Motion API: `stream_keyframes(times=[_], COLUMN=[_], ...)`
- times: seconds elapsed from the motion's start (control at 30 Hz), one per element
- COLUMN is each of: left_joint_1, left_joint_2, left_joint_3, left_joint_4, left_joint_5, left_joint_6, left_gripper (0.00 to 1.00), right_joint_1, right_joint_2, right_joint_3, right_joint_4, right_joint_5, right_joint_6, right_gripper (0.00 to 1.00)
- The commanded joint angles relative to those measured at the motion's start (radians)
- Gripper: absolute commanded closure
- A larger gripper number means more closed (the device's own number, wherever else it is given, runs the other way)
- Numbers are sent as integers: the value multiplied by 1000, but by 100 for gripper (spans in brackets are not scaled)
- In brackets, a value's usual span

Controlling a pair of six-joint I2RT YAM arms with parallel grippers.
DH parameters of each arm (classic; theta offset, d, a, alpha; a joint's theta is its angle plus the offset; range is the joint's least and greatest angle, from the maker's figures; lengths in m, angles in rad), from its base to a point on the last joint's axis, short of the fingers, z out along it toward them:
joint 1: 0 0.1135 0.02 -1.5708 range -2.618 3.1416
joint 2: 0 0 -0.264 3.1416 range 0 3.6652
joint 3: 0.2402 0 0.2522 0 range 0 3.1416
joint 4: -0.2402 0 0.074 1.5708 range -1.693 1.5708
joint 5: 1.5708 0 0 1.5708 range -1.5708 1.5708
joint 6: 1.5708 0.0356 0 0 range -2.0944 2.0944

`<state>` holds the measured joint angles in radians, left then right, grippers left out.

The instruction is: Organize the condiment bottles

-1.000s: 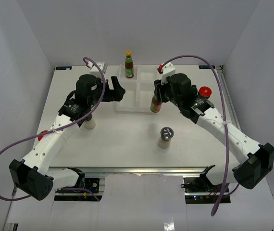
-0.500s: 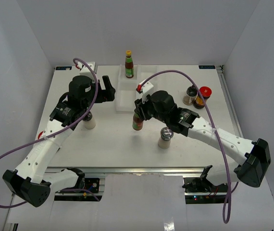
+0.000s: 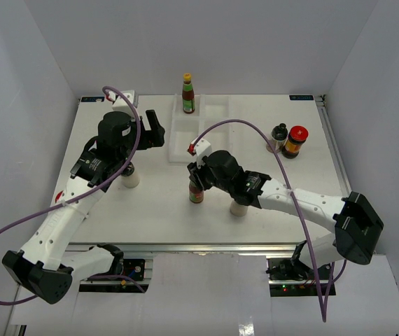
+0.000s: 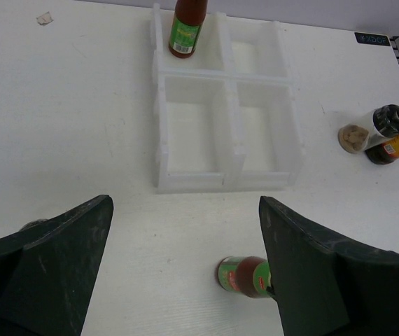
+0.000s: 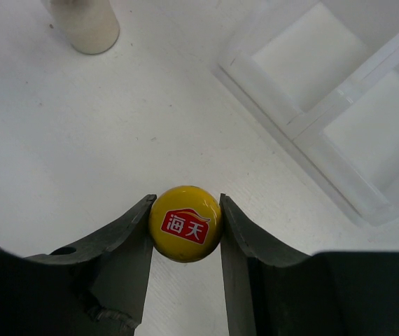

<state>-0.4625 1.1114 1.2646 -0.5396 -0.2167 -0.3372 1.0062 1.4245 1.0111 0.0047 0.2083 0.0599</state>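
My right gripper (image 3: 196,180) is shut on the yellow cap (image 5: 185,223) of a slim red sauce bottle (image 3: 197,194). It holds the bottle upright at the table surface in front of the white divided tray (image 3: 178,140). That bottle also shows in the left wrist view (image 4: 245,275). A second red sauce bottle (image 3: 187,94) stands in the tray's back left compartment. My left gripper (image 3: 155,130) is open and empty, left of the tray. A black-capped shaker (image 3: 278,135) and a red-lidded amber jar (image 3: 297,141) stand at the right.
A grey-lidded pale shaker (image 3: 240,204) stands right beside my right arm. Another pale shaker (image 3: 131,179) stands under my left arm, and a red lid (image 3: 61,198) peeks out further left. The tray's other compartments (image 4: 255,133) hold nothing.
My right arm has carried the red sauce bottle from the tray's front right edge toward the near left, down to the table. My left arm drew back slightly to the left.
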Motion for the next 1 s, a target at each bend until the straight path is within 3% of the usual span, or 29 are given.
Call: stream_keyframes(times=[0.0,0.1,0.17,0.4,0.6,0.83,0.97], left_joint_1=[-4,-2,-4,-2,-3,-7,-53], left_joint_2=[-26,-12,-2,2,17,75,107], left_joint_3=[-2,4,9,28,94,118,72], left_joint_4=[47,51,44,15,-18,-68,-94], left_joint_5=[29,90,117,161,198,419,392], left_joint_6=[10,14,14,42,89,115,113], left_gripper=[4,4,4,4,4,5,6], right_joint_1=[18,22,22,20,21,20,19], right_joint_2=[-44,-45,-45,-51,-70,-219,-314], right_joint_3=[-6,-4,2,47,146,204,203], right_joint_4=[163,142,131,86,-16,-138,-199], right_joint_5=[35,62,71,88,145,291,373], right_joint_6=[27,31,32,31,11,9,21], right_gripper=[92,80,64,23,16,11,10])
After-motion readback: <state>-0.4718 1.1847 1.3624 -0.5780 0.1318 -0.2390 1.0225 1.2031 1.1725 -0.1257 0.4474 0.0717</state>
